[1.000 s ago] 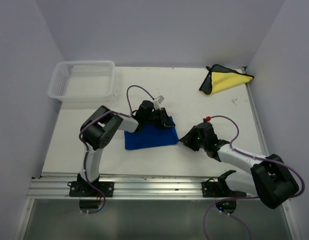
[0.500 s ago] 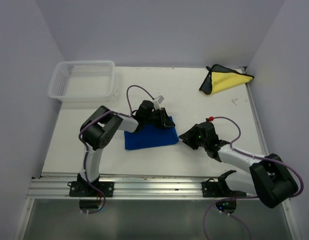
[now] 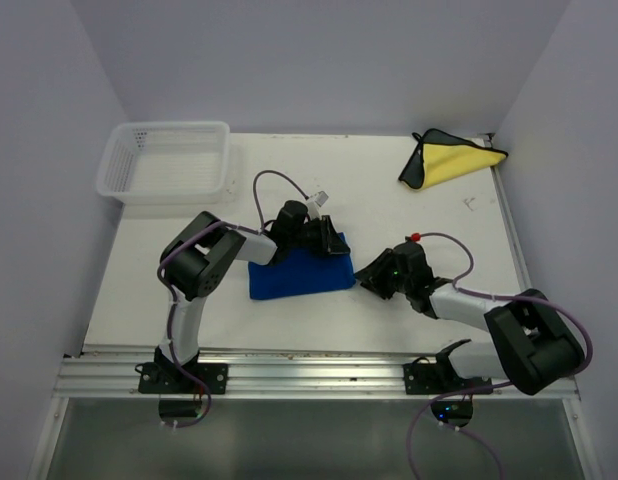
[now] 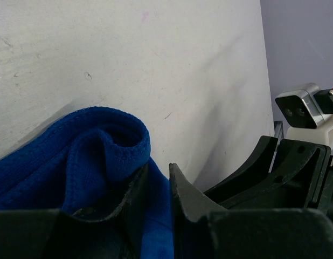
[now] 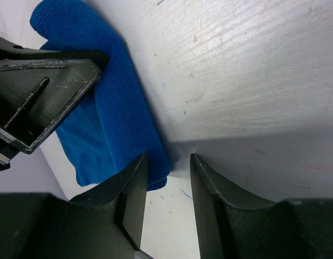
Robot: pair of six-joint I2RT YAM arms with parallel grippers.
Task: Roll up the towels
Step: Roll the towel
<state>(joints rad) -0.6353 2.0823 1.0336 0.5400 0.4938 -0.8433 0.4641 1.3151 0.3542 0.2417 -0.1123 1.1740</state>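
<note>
A blue towel (image 3: 297, 274) lies folded on the white table, its far right corner curled up into a loop (image 4: 110, 143). My left gripper (image 3: 329, 243) is shut on that corner; blue cloth sits between its nearly closed fingers (image 4: 158, 171). My right gripper (image 3: 367, 277) is open and low at the towel's right edge. In the right wrist view the towel's near corner (image 5: 115, 113) lies just inside the gap, against the left finger (image 5: 135, 186), with the gripper (image 5: 167, 162) not closed on it. A yellow and black towel (image 3: 449, 160) lies at the back right.
A white plastic basket (image 3: 165, 160) stands at the back left. The left gripper's body (image 5: 42, 91) is close beside the right gripper, and the right gripper's body (image 4: 288, 162) fills the right of the left wrist view. White walls enclose the table.
My right gripper has shifted slightly left, closer to the blue towel's right edge. The left gripper and the towel have stayed in place.
</note>
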